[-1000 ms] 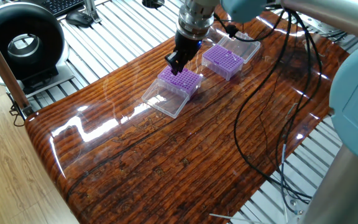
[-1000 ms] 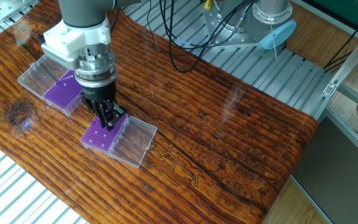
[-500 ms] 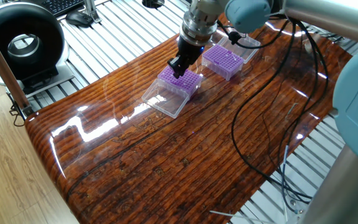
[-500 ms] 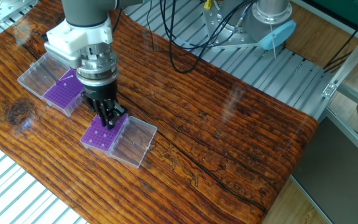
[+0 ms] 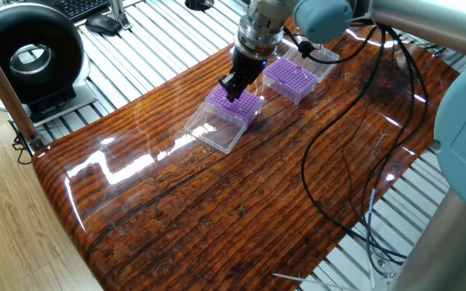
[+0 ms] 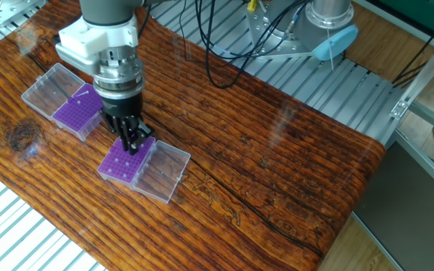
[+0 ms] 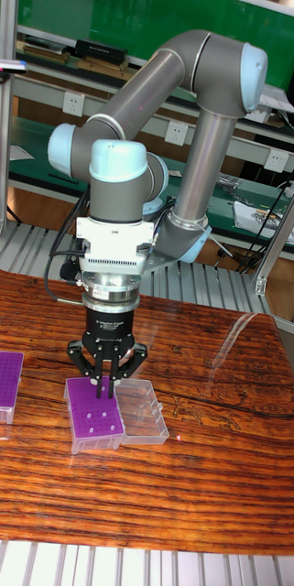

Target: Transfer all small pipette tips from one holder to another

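Observation:
Two purple tip holders with clear hinged lids lie open on the wooden table. My gripper (image 5: 231, 84) (image 6: 132, 144) (image 7: 102, 388) hangs just above one holder (image 5: 236, 105) (image 6: 117, 164) (image 7: 93, 425), fingertips slightly apart and pointing down at its back edge. Whether a tip is pinched between them is too small to tell. A few small pipette tips (image 7: 89, 417) show as pale dots on this holder's top. The other holder (image 5: 291, 78) (image 6: 76, 113) (image 7: 0, 375) sits a short way off, clear of the gripper.
Each holder's clear lid (image 5: 213, 129) (image 6: 160, 172) (image 7: 142, 412) lies flat beside it. Black cables (image 5: 338, 121) trail over the table. Slatted metal frames surround the table, and a black round device (image 5: 27, 56) stands beyond its edge.
The wrist has shifted slightly, staying level. The fingertips stay over the same holder, still slightly apart.

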Robot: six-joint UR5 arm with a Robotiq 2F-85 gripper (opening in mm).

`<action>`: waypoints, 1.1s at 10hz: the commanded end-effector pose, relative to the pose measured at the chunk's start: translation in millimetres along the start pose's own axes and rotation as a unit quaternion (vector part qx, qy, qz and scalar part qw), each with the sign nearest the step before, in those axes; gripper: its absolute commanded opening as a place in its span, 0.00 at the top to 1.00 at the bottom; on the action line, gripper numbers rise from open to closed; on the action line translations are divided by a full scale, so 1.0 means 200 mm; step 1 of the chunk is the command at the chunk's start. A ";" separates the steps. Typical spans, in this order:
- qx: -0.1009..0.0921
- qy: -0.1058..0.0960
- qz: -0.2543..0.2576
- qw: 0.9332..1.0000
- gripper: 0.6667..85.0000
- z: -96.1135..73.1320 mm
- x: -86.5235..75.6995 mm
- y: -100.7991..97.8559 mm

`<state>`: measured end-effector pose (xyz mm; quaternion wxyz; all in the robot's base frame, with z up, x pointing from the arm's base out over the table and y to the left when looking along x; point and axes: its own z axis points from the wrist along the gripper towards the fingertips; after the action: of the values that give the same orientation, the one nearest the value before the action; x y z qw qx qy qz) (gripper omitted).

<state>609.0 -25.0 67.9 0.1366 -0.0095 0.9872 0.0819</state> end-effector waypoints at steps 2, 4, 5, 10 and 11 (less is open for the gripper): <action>-0.019 -0.034 0.012 0.999 0.75 -0.01 -0.09 0.04; 0.007 0.002 0.015 1.000 0.76 -0.01 0.01 -0.03; 0.020 0.029 0.021 0.999 0.76 -0.01 0.08 -0.06; 0.030 0.044 0.035 0.998 0.77 0.00 0.15 -0.06; 0.031 0.045 0.035 0.998 0.77 -0.01 0.15 -0.06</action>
<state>584.3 -38.5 58.8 0.0939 0.0180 0.9939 0.0549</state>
